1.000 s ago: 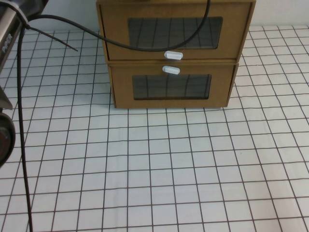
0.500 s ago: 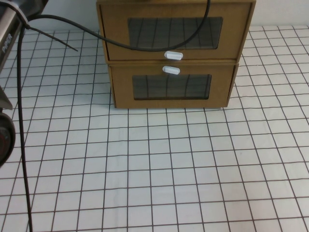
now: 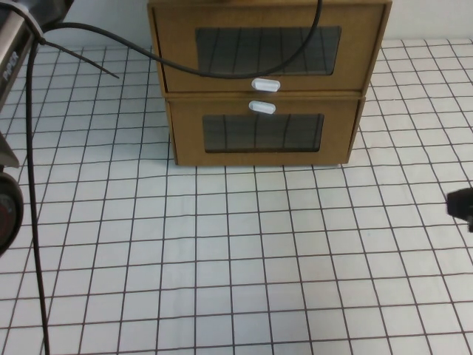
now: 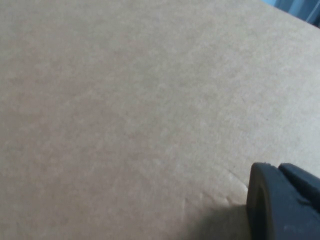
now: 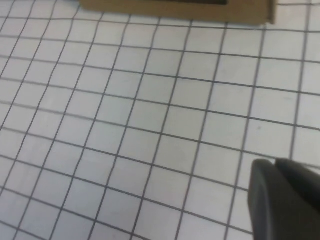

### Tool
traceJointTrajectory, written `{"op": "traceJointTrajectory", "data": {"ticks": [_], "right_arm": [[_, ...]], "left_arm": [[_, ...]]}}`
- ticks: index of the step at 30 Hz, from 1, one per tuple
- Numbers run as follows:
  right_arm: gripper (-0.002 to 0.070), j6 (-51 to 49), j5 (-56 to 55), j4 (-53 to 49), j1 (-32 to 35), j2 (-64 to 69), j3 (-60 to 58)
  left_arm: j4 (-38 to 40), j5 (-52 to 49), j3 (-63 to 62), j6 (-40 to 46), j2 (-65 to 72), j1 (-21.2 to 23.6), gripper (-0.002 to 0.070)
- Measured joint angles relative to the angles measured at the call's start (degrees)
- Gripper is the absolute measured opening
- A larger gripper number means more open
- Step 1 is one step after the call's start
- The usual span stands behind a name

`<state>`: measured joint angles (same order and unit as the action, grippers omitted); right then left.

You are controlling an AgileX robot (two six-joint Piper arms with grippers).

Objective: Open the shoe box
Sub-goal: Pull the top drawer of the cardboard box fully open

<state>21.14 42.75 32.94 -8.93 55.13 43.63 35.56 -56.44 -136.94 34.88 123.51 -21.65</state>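
High view: box [image 3: 267, 81] sits shut at the table's [image 3: 222, 259] far edge; my right claw [image 3: 461, 203] hangs pressed together by the right edge; my left claw [image 4: 282, 200] is close against the box's cardboard, its state I cannot tell.

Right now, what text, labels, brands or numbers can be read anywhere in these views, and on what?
Left arm, high view's left edge: white lettering, cut off and blurred, unreadable.
Upper shoe box, lower shoe box: none.
Checked tablecloth: none.
Left gripper, close over plain cardboard: none.
Right gripper, shut, over the tablecloth at the right edge: none.
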Motion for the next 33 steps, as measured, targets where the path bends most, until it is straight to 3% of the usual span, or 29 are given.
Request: {"op": "traceJointTrajectory", "data": {"ticks": [4,10,18,24,29,33], "right_arm": [[-0.0013,-3.02,-1.28,-7.2,-9.62,8.92,7.33],[-0.0013,-15.82,-2.02,-30.08,-23.78,19.32,17.47],[-0.0013,-38.55,-2.61,-74.63,-40.46,30.96,22.43],[-0.0013,-50.63,-2.76,-102.74,-46.41,38.17,22.43],[-0.0003,-54.23,-2.74,-115.5,-46.86,41.73,22.48],[0.0074,-58.97,-2.5,-120.86,-46.86,43.21,22.48]], "left_arm": [[0.0,-0.1,-0.11,-0.1,0.0,0.0,-0.0003],[0.0,-0.32,-0.23,-0.49,0.08,0.0,-0.0003],[0.0,-0.32,-0.23,-1.16,0.08,0.0,-0.0003],[0.0,-0.32,-0.23,-1.78,0.08,0.0,-0.0003],[-0.08,-0.32,-0.23,-2.14,0.08,0.0,-0.0003],[-0.69,-0.45,-0.32,-2.4,0.08,0.0,-0.0003]]}}
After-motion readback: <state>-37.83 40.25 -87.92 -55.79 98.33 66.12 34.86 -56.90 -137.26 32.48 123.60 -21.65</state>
